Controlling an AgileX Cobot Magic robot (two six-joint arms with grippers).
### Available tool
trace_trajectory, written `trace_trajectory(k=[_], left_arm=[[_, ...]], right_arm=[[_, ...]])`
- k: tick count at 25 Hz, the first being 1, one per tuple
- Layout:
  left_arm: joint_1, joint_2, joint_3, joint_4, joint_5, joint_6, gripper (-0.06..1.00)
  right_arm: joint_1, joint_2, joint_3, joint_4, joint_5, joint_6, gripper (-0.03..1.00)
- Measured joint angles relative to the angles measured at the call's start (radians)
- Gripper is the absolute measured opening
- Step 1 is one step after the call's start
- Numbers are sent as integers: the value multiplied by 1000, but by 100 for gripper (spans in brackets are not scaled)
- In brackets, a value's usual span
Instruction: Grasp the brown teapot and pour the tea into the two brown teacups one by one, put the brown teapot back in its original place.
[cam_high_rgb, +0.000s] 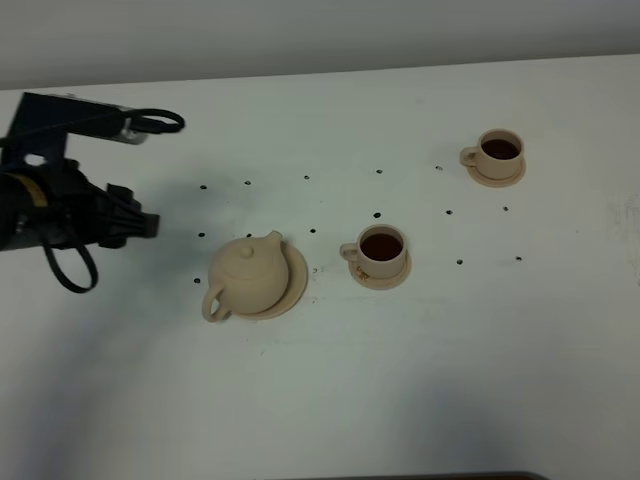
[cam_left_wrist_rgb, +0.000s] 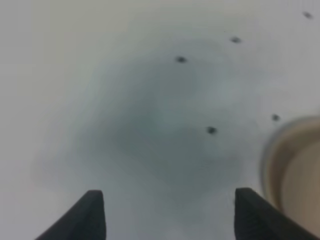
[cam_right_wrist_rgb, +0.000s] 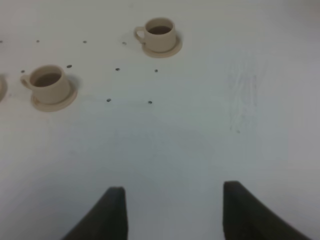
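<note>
The brown teapot (cam_high_rgb: 247, 278) stands lid-on on its wide tan saucer (cam_high_rgb: 297, 276), spout to the back, handle to the front left. The two brown teacups, one in the middle (cam_high_rgb: 381, 250) and one at the back right (cam_high_rgb: 498, 152), sit on small saucers and hold dark tea. My left gripper (cam_high_rgb: 143, 224) is open and empty, left of the teapot and apart from it. In the left wrist view the left gripper (cam_left_wrist_rgb: 170, 215) hovers over bare table, with a blurred tan rim (cam_left_wrist_rgb: 280, 160) at the edge. My right gripper (cam_right_wrist_rgb: 175, 210) is open and empty; both cups (cam_right_wrist_rgb: 47, 82) (cam_right_wrist_rgb: 159, 34) lie ahead of it.
The white table (cam_high_rgb: 420, 380) carries small dark dots around the cups. The left arm's black body and cables (cam_high_rgb: 60, 215) sit at the left edge. The right arm is out of the exterior high view. Faint scuff marks (cam_right_wrist_rgb: 242, 100) show on the table.
</note>
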Motion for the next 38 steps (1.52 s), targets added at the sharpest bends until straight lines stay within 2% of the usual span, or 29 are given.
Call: trace_trajectory(k=[5,8,10,13,20,29,33,38], left_arm=[[149,-146,0,1,17,7,57],[232,-246,0,13,97,51,57],[257,-321,3,12,140,61,57],[263,-435,11,-9,182,70,57],[263,-657,40,-39,423,124,57],[263,-926,115,-142,678,203,57],[263,-1037,121,-181,769,205,57],[262,-1157,131,-226,823,191,57]], right_arm=[[0,0,0,0,0,0,42],[0,0,0,0,0,0,42],[0,0,0,0,0,0,42],[0,0,0,0,0,0,42],[0,0,0,0,0,0,42],[0,0,0,0,0,0,42],[0,0,0,0,0,0,42],[0,0,0,0,0,0,42]])
